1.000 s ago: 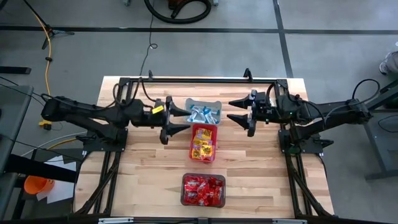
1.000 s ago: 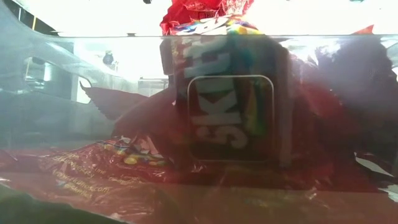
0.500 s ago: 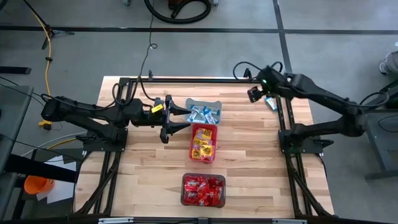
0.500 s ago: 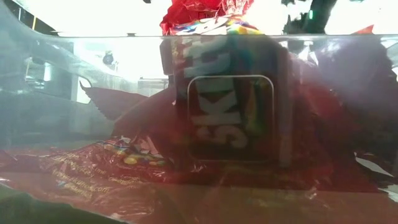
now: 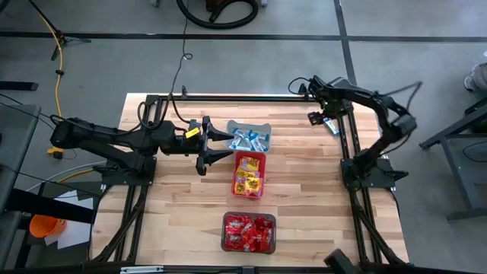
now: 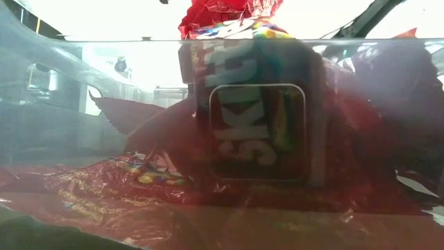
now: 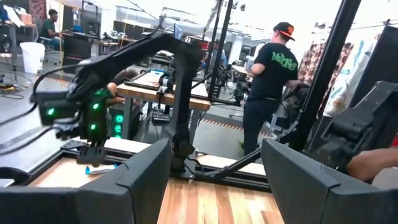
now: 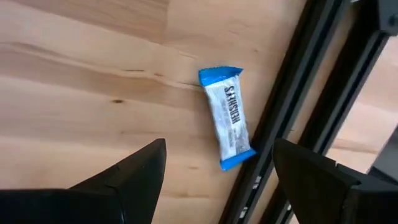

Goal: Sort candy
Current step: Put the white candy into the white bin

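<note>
Blue-and-white packets fill the grey bin [image 5: 249, 137], yellow ones the pink bin [image 5: 249, 173], and red ones the dark bin [image 5: 248, 232]. The low view looks straight into the red packets [image 6: 253, 125]. One stray blue-and-white packet [image 8: 230, 118] lies flat on the wood beside the black frame rail near the table's far right corner [image 5: 332, 126]. My right gripper [image 8: 221, 148] hangs open above it, pointing down [image 5: 316, 116], with a finger on either side and touching nothing. My left gripper [image 5: 219, 144] waits open, level, just left of the grey bin [image 7: 214, 162].
A black frame rail [image 8: 280, 106] runs right beside the stray packet. The frame also borders the table's far edge [image 5: 243, 97]. Bare wood [image 5: 183, 205] lies left and right of the bins. Beyond the table a person in a black shirt [image 7: 268, 68] stands in the room.
My right arm has swung away from the grey bin toward the table's far right corner, folding back on itself and tipping its gripper down over the stray blue-and-white packet. The bins and candy have stayed put.
</note>
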